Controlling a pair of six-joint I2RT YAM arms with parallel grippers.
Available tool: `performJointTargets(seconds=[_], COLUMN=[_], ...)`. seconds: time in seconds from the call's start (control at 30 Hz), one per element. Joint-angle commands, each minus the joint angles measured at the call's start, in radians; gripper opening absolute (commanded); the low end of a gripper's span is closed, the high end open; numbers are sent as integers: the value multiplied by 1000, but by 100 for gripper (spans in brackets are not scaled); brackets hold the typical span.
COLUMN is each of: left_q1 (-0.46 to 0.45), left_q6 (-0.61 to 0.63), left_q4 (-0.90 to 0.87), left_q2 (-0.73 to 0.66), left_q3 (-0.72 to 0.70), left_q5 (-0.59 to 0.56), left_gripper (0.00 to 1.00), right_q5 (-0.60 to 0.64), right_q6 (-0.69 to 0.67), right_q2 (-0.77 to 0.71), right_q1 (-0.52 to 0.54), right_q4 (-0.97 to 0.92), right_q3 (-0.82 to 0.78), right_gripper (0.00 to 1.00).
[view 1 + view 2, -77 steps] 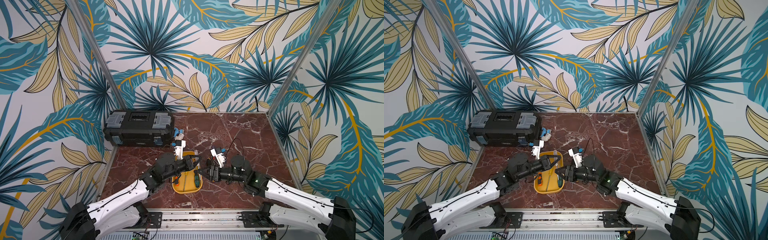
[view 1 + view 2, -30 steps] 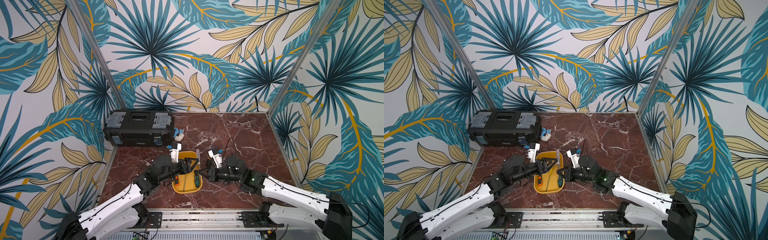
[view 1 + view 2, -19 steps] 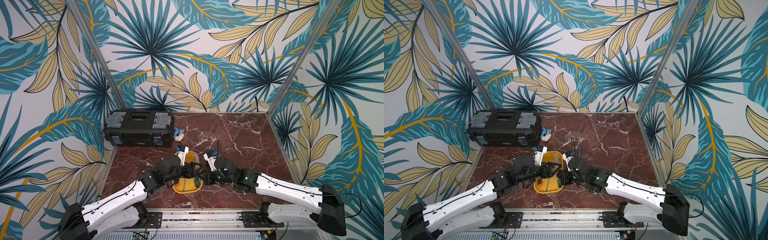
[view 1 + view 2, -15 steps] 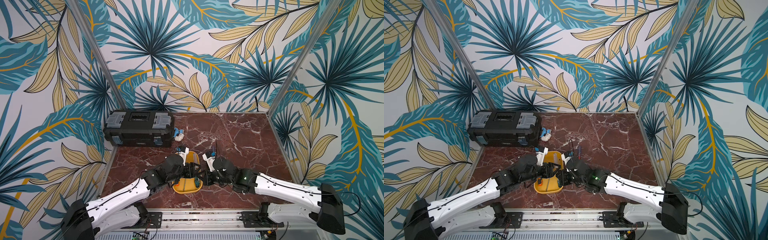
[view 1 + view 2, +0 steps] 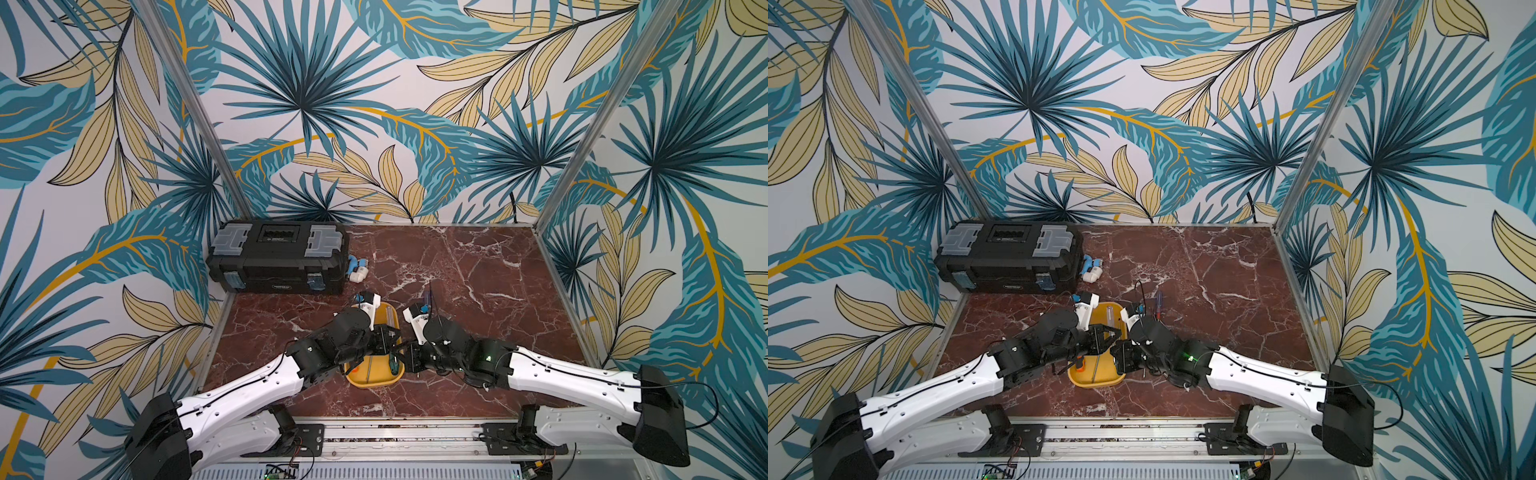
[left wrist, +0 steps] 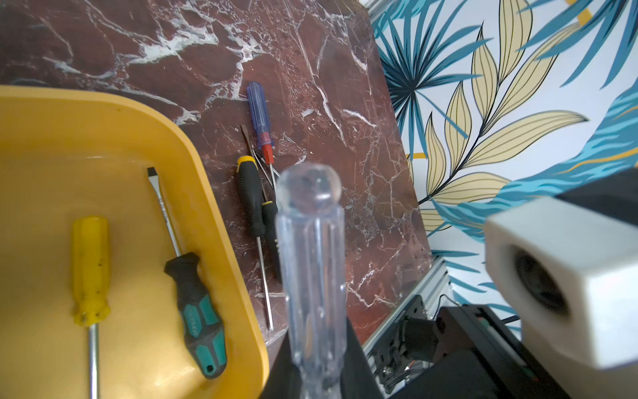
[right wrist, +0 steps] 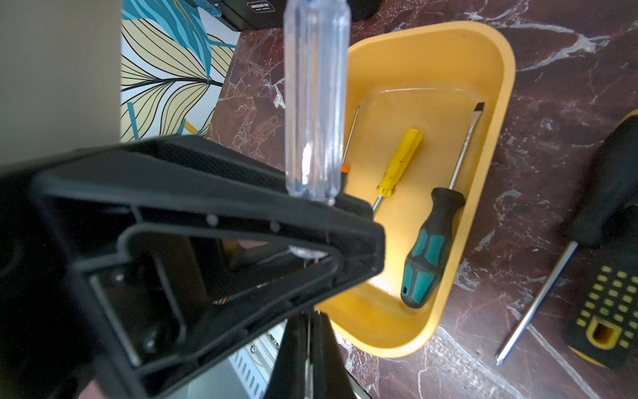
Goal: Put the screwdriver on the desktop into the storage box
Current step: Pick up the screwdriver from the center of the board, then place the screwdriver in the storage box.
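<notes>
Left gripper (image 6: 315,371): clamped on clear-handled screwdriver (image 6: 310,259), handle base. Right gripper (image 7: 307,352): pinching its shaft. Step: handover at yellow storage tray (image 6: 221,207) rim. Next, likely: right lets go, left lowers it in.

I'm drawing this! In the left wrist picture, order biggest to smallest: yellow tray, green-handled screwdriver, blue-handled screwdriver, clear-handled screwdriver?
1. yellow tray
2. green-handled screwdriver
3. blue-handled screwdriver
The clear-handled screwdriver looks big, but it sits right by the camera, so I can't rank it.

The desktop (image 5: 478,270) carries the storage box (image 5: 372,380), a black toolbox (image 5: 278,262) and a blue-handled screwdriver (image 6: 259,110) near the box
</notes>
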Motion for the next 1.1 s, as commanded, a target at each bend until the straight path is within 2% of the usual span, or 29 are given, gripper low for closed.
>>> performJointTargets(seconds=[0.0,0.07,0.13,0.17,0.27,0.37,0.47,0.63,0.87,0.9,0.93,1.0,1.07], left_q1=[19,40,70,83,109,112,113,112,112,113,112,112,112], left_q6=[6,12,23,33,87,132,147,165,158,155,153,147,143], left_q4=[-81,-128,-200,-219,-306,-331,-302,-293,-293,-287,-280,-268,-270], left_q2=[-2,-2,2,8,46,105,167,228,250,248,247,235,218], left_q3=[34,39,35,33,40,44,37,49,48,45,44,40,43], left_q5=[-64,-73,-76,-77,-88,-77,-57,-88,-122,-121,-118,-116,-123], left_gripper=[0,0,0,0,0,0,0,0,0,10,24,38,47], right_q5=[37,78,140,171,258,280,277,229,188,182,174,168,169], right_q6=[-2,-9,-17,-20,-15,4,13,6,-25,-31,-38,-46,-52], right_q2=[-22,-30,-43,-49,-88,-101,-81,-4,106,124,141,171,203], right_q1=[4,2,2,1,-16,-56,-91,-169,-230,-236,-241,-249,-248], right_q4=[-28,-93,-173,-209,-300,-363,-391,-407,-405,-405,-405,-405,-406], right_q3=[-12,-4,9,12,4,-6,-1,35,96,108,121,143,163], right_gripper=[6,31,50,55,62,61,53,39,38,41,46,51,52])
